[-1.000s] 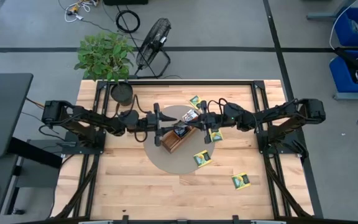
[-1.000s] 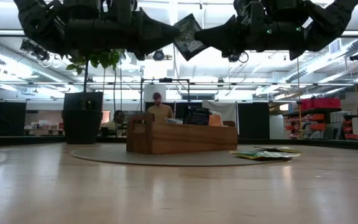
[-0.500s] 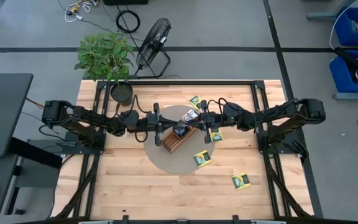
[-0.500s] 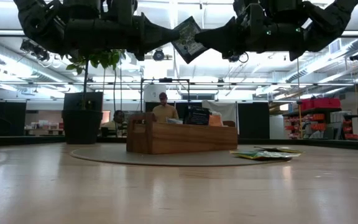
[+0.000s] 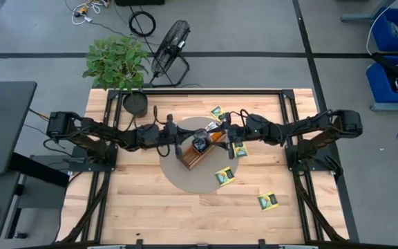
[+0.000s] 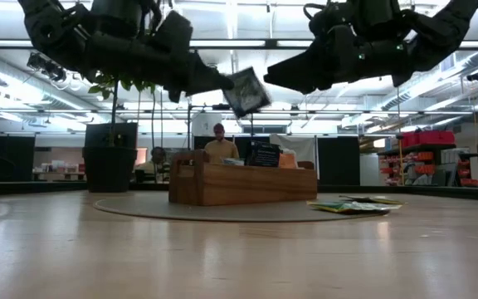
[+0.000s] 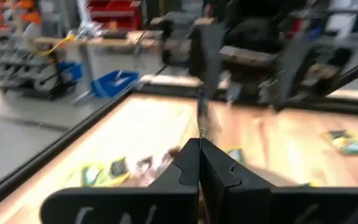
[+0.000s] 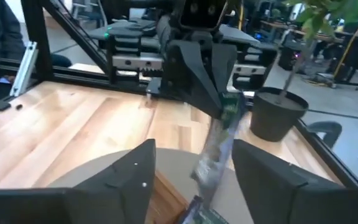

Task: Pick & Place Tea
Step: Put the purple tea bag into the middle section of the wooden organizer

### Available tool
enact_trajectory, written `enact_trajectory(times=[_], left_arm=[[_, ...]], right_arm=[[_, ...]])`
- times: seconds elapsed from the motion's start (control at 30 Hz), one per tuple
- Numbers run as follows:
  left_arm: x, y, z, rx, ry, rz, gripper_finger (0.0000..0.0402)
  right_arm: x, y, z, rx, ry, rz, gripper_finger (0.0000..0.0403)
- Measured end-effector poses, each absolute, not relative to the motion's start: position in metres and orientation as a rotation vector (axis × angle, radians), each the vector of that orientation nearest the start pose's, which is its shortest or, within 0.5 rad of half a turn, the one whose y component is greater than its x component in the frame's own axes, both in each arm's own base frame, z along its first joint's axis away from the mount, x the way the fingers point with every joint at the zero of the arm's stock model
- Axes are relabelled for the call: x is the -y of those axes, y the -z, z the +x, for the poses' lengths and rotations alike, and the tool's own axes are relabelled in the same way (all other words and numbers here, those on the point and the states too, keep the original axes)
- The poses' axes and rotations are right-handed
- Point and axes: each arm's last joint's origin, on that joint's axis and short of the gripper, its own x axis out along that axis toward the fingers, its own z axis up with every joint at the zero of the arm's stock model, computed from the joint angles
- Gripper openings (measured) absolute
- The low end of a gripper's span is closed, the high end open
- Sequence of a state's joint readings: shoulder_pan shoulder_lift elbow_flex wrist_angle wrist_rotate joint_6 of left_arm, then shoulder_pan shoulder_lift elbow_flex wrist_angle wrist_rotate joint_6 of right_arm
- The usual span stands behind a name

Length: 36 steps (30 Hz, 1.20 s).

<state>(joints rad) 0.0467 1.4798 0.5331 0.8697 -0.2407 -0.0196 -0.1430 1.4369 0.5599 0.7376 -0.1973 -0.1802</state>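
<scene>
- From my seat, nearest in the low view is bare table, then the round mat with the wooden tray standing on it; a couple of packets already sit in the tray.
- Above the tray hangs the tea packet I care about, tilted on one corner and pinched at its edge by the left gripper.
- The left wrist view shows that gripper's fingers pressed together with the packet edge-on between them, so I read it as clamped on the packet.
- The right gripper sits just beside the packet, clear of it; its fingers stand wide apart in its own view (let go, as far as I can judge).
- The relation that matters: from above, the packet is over the tray's near-centre section, and the tray runs diagonally across the mat. The drop is straight down, and the left arm is the one placed to make it.
- I'd want the packet's flat face lined up with the tray's slot before letting go; tilted as it is, it could catch on a wall.
- Loose packets still lie on the table on the right arm's side, one further out.
- Far behind, a person stands in the room.
</scene>
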Motion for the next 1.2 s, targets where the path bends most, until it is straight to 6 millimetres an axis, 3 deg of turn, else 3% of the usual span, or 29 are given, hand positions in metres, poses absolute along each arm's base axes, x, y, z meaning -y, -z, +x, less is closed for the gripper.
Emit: enact_trajectory(times=[0.63, 0.9, 1.2], left_arm=[[-0.017, -0.175, 0.280, -0.205, -0.423, -0.247, 0.0001], [-0.025, -0.158, 0.288, -0.230, -0.470, -0.298, 0.0001], [-0.019, -0.151, 0.300, -0.271, -0.456, -0.306, 0.0001]], right_arm=[[0.033, -0.207, 0.216, -0.069, 0.191, -0.192, 0.0220], [0.032, -0.200, 0.211, -0.095, 0.207, -0.179, 0.0220], [0.032, -0.199, 0.211, -0.105, 0.206, -0.179, 0.0220]])
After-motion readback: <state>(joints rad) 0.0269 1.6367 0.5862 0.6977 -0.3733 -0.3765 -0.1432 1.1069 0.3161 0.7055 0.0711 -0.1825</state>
